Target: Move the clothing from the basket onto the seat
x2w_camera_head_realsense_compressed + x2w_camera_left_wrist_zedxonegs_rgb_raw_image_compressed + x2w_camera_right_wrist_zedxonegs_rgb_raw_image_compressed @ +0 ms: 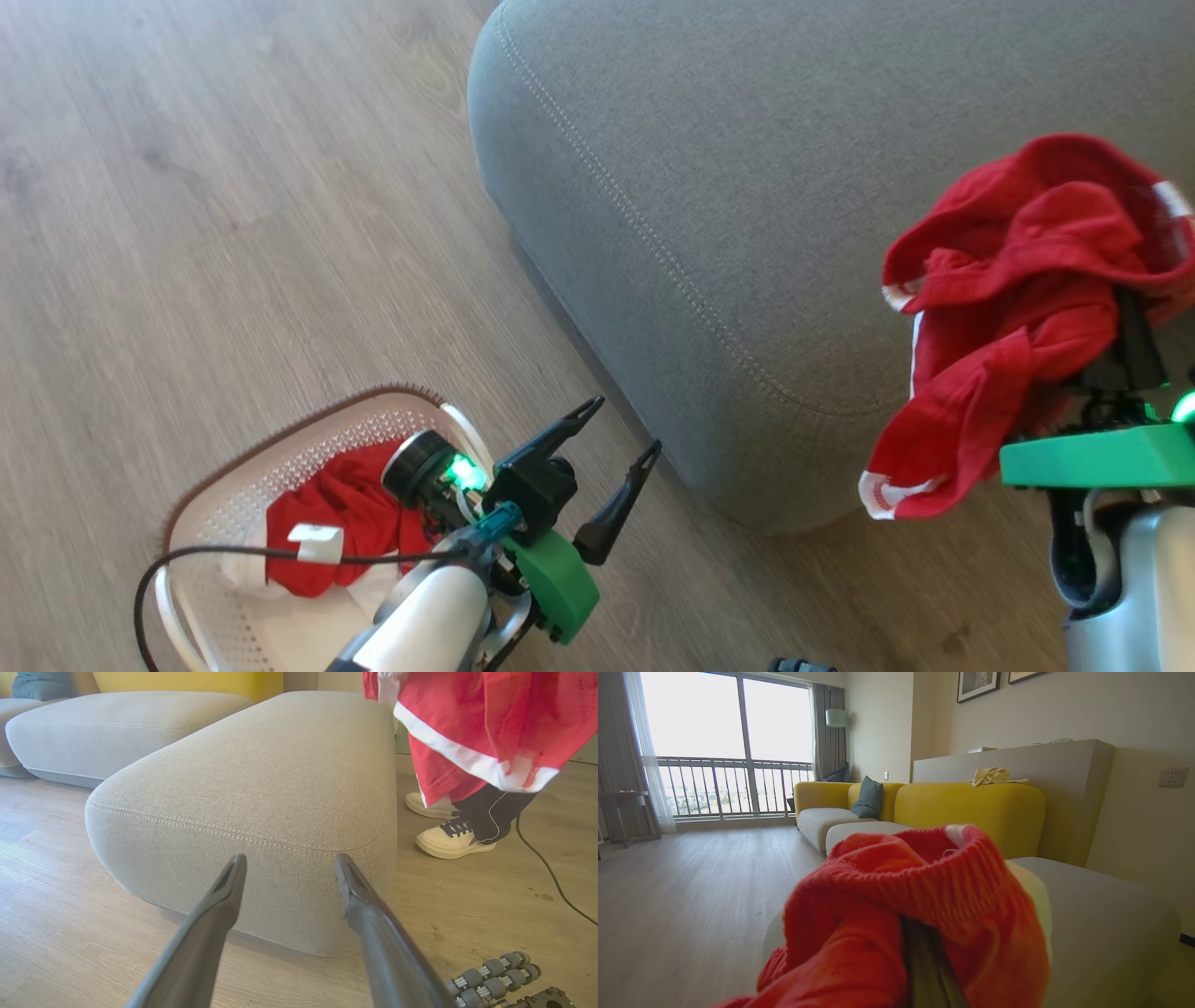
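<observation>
Left gripper (625, 427): jaws spread wide, nothing between them, touching nothing. Points both long dark fingers (219, 905) at the rounded corner of the large grey fabric-upholstered seat (747, 187), which lies near, just ahead of the tips. Hovers high over the wooden floor (187, 187), pale forearm slanting up from below. Behind the jaws, under the wrist: the small cream plastic basket with perforated sides (219, 509), with a second red garment (345, 523) inside.

Right gripper (1131, 322): grips the bright red fabric garment with white trim bands (1008, 308). Jaws shut on the cloth. Garment wrapped around the fingers, hanging down below the jaws at the edge of the seat; contact with the seat unclear.
</observation>
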### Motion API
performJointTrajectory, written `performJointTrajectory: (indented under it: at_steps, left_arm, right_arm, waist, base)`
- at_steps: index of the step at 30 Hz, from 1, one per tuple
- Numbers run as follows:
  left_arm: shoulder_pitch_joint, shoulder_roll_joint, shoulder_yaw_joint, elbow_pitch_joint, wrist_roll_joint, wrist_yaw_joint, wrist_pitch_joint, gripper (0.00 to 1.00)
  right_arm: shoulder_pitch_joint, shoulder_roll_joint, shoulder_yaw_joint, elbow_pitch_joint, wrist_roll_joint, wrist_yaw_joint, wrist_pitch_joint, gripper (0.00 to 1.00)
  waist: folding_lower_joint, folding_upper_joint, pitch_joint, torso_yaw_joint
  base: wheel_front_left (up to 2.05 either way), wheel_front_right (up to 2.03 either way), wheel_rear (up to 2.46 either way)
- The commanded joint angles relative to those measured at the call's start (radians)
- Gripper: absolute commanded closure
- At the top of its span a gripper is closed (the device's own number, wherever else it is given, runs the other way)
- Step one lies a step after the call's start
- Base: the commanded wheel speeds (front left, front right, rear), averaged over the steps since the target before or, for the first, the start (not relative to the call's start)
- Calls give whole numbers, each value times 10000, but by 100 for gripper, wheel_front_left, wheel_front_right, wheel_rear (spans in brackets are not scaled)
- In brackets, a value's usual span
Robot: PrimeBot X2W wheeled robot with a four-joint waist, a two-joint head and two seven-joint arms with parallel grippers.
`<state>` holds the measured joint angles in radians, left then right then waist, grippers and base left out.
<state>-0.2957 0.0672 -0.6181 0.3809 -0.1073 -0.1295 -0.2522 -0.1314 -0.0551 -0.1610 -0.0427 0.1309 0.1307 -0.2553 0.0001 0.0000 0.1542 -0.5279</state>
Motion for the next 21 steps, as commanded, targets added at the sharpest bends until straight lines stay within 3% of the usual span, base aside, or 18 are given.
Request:
performJointTrajectory:
  at_steps: [1, 11, 21]
  left_arm:
    - [-254, 2, 347, -311, -21, -11, -95, 0]
    - [-873, 476, 159, -244, 333, -11, -95, 0]
    - [-1690, 1072, -74, 34, 443, -11, -95, 0]
  right_arm:
    - [-387, -184, 294, -265, -66, 0, -65, 100]
    - [-2355, -1449, -284, 1261, 284, 0, -65, 100]
    - [-4971, -3272, 1, 2656, 129, 0, -65, 100]
  waist:
    - [-1, 0, 75, -6]
    - [-1, 0, 1556, 414]
    - [-1, 0, 3155, 873]
  base:
    - [0, 0, 0]
    - [0, 0, 0]
    - [0, 0, 0]
